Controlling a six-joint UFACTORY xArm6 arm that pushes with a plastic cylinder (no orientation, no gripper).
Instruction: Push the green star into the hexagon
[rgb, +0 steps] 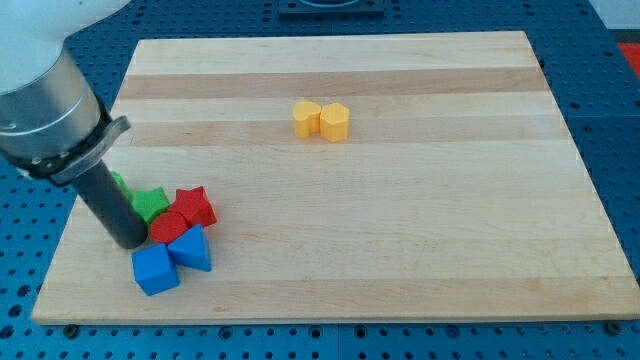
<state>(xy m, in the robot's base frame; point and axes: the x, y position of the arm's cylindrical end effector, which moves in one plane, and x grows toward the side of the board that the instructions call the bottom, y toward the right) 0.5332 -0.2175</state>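
The green star (152, 204) lies at the board's lower left, in a tight cluster of blocks. The yellow hexagon (335, 122) sits near the board's top middle, far up and right of the star, touching a yellow heart (306, 118) on its left. My tip (131, 242) rests on the board just below and left of the green star, touching or nearly touching it and the red cylinder (167, 227). The rod hides part of a second green block (119, 181) behind it, whose shape I cannot make out.
A red star (197, 205) lies right of the green star. A blue triangle-like block (192, 248) and a blue cube (155, 269) lie below the red cylinder. The board's left edge (70, 230) is close to the tip.
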